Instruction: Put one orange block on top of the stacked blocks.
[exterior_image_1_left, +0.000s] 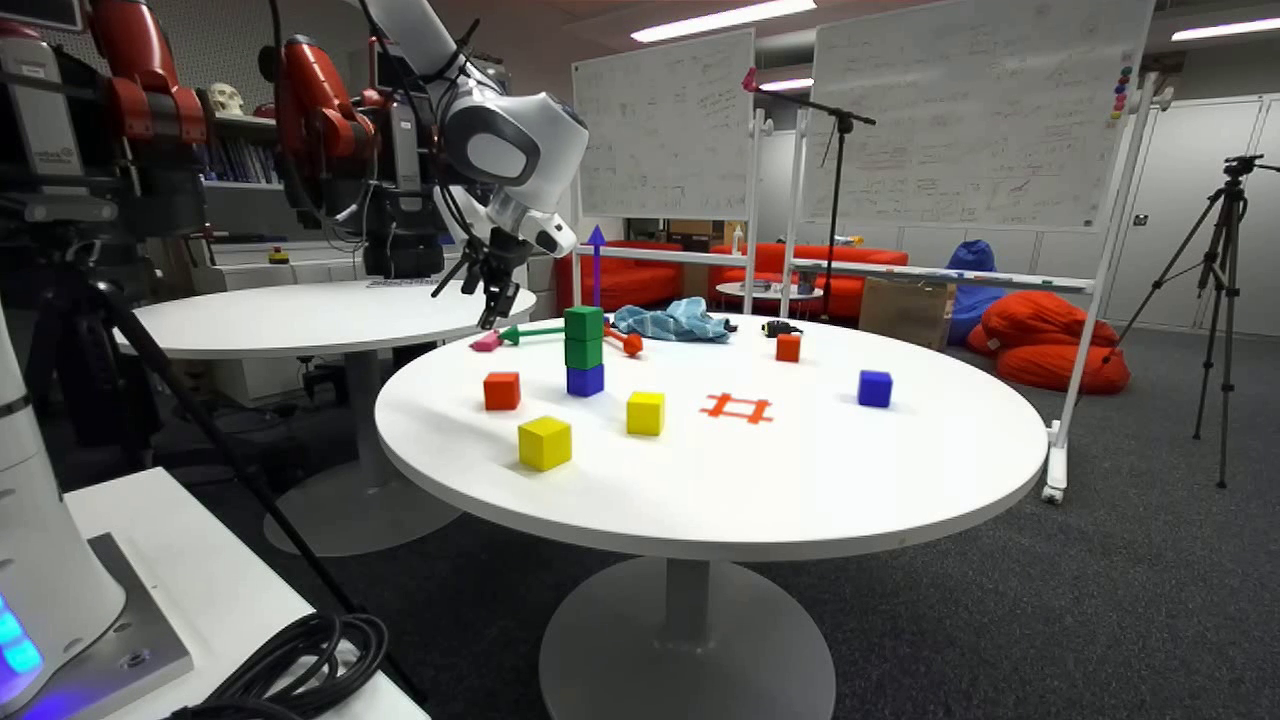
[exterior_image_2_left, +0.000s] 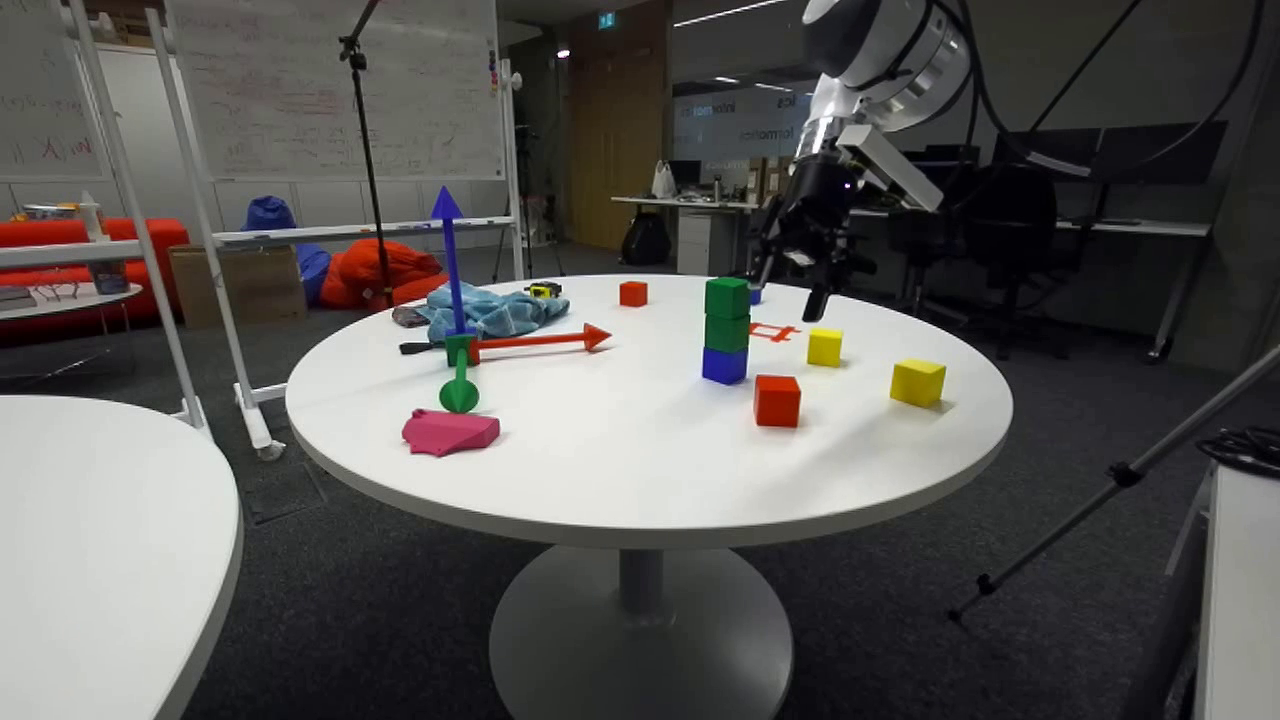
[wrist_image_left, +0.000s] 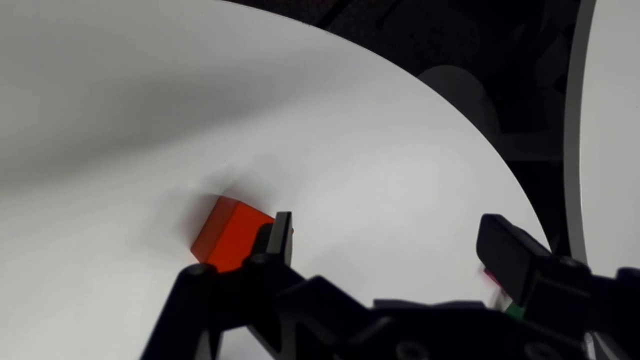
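Observation:
The stacked blocks form an upright tower, one blue cube below and two green cubes above, also in an exterior view. One orange block lies on the round table beside the tower, also in an exterior view. A second orange block lies farther off, also in an exterior view. My gripper is raised above table height, also in an exterior view. In the wrist view my gripper is open and empty; one finger partly covers an orange block. The tower is out of the wrist view.
Two yellow cubes, a blue cube and a flat red-orange frame lie on the round table. A coloured arrow piece, a blue cloth and a pink piece are there too.

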